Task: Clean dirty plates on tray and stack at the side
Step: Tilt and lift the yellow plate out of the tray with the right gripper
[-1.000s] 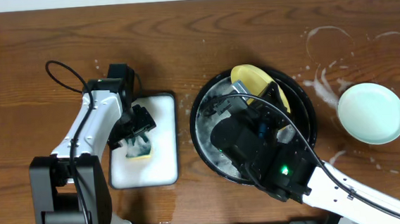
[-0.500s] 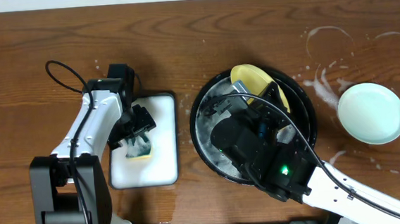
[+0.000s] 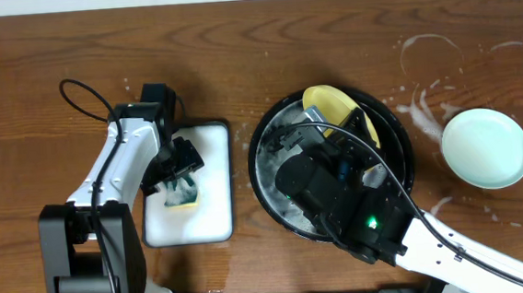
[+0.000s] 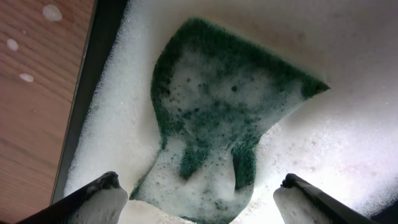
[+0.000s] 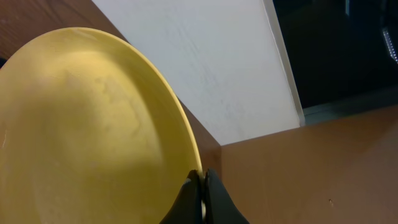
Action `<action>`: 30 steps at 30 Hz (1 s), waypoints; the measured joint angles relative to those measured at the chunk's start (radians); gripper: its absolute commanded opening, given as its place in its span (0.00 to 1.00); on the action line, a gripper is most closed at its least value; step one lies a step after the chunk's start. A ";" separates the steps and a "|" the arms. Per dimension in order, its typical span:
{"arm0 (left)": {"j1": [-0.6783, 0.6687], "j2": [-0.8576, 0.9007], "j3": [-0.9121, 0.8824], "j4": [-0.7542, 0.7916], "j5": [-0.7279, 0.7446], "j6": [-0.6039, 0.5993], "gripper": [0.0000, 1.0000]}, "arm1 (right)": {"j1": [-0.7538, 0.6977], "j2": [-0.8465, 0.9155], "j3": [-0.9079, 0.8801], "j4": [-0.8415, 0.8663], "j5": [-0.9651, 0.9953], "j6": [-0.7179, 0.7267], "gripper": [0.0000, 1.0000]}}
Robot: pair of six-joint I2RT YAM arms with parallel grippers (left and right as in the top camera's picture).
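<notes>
Right gripper (image 5: 200, 186) first: I see its 2 fingers pinched tight on the rim of the yellow plate (image 5: 87, 137), with nothing between them but the plate's edge. From overhead, that plate sits tilted up at the far side of the black tray (image 3: 261, 160), showing as a yellow crescent just past the right arm (image 3: 339, 192). The arm covers most of the tray's middle, so I cannot tell what lies under it. Foam shows along the tray's near-left inside.

Over to the left gripper (image 4: 199, 205) — wide open, 1 fingertip at each bottom corner of my wrist view, both coated in suds. It hangs over the green sponge (image 4: 217, 106), which lies buckled in thick foam in the dark-rimmed tray on the left. Whether the fingertips touch the sponge I cannot tell; they have no hold on it.

Out on the right, 1 mint-green plate (image 3: 485, 147) rests flat on the tabletop (image 3: 327, 31), well apart from the black tray. White soapy rings (image 3: 431, 56) and splashes mark the wood just beyond it.
</notes>
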 measured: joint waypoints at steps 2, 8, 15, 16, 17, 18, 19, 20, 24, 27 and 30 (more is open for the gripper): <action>0.000 0.000 0.000 0.000 0.000 0.000 0.83 | 0.000 0.000 0.000 0.000 0.000 0.000 0.01; 0.000 0.000 0.000 0.000 0.000 0.000 0.83 | 0.000 0.000 0.000 -0.002 0.000 0.000 0.01; 0.000 0.000 0.000 0.000 0.000 0.000 0.84 | 0.000 0.000 0.000 -0.011 0.000 0.000 0.01; 0.000 0.000 0.000 0.000 0.000 0.000 0.83 | 0.000 0.000 0.000 -0.012 0.000 0.000 0.01; 0.000 0.000 0.000 0.000 0.000 0.000 0.84 | 0.000 0.000 0.000 -0.012 0.000 0.000 0.01; 0.000 0.000 0.000 0.000 0.000 0.000 0.84 | 0.000 0.000 0.000 -0.012 0.000 0.000 0.01; 0.000 0.000 0.000 0.000 0.000 0.000 0.84 | 0.000 0.000 0.000 -0.012 0.000 0.000 0.01; 0.000 0.000 0.000 0.000 0.000 0.000 0.84 | 0.000 0.000 0.000 -0.013 0.000 0.000 0.01; 0.000 0.000 0.000 0.000 0.000 0.000 0.84 | 0.000 0.000 0.000 -0.013 0.000 0.000 0.01; 0.000 0.000 0.000 0.000 0.000 0.000 0.84 | 0.000 0.000 0.000 -0.013 0.000 0.000 0.01; 0.000 0.000 0.000 0.000 0.000 0.000 0.84 | 0.000 0.000 0.000 -0.012 0.000 0.002 0.01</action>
